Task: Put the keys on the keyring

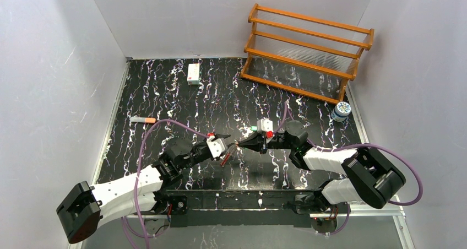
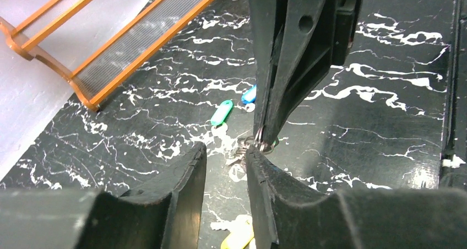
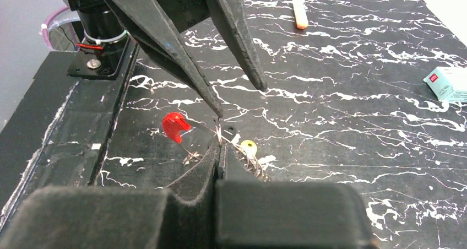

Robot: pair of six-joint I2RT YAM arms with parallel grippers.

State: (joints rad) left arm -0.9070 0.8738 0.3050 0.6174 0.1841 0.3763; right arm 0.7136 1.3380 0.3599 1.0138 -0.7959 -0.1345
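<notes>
At the far left of the black marbled table [image 1: 165, 95] we see an orange-tipped marker [image 1: 143, 119] lying alone, and a small white box [image 1: 194, 72] near the back edge. Next comes the left gripper [image 2: 226, 149]: its jaws stand partly apart with nothing clamped between them, and one finger [image 2: 264, 183] sits right beside the keyring [image 2: 263, 145]. The keyring is in the middle, between the two grippers, with its red piece [image 3: 175, 126] jutting toward the near edge and a yellow tag [image 3: 248, 147] among a cluster of small metal keys below; we cannot tell whether that cluster touches the table. The right gripper [image 3: 219, 152] is fully closed, its tips pinching the thin wire of the ring. Past it, loose on the table and apart from the ring, lie the green-tagged key [image 2: 222, 112] and, just beside it, the blue-tagged key [image 2: 249, 95]. A wooden rack [image 1: 308, 53] stands at the back right, and a small bottle [image 1: 341, 111] sits by the right wall
</notes>
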